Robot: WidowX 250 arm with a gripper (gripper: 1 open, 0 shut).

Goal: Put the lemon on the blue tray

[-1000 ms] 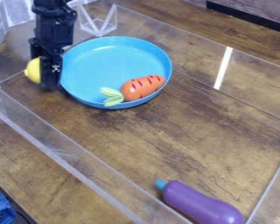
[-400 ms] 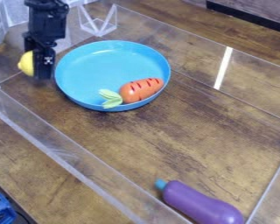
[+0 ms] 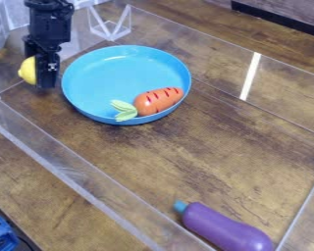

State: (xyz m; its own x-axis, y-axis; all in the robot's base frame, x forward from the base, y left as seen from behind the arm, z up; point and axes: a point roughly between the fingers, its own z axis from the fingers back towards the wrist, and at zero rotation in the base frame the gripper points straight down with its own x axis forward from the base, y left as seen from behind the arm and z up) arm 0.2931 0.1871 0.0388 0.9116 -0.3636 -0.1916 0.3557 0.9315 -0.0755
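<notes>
The small yellow lemon [image 3: 28,70] is at the far left, just outside the left rim of the round blue tray [image 3: 110,71]. My black gripper [image 3: 44,80] points down beside the tray and is shut on the lemon. Only the lemon's left half shows past the fingers. It sits low, close to the wooden tabletop, and I cannot tell whether it touches the wood.
An orange carrot [image 3: 157,99] with green leaves lies in the tray's near-right part. A purple eggplant [image 3: 228,231] lies at the bottom right. Clear plastic walls [image 3: 68,162] fence the wooden table, one running along the front left.
The gripper and the lemon have edged a little to the left, off the tray's rim. Carrot and tray have shifted slightly left and nearer; the eggplant has stayed put.
</notes>
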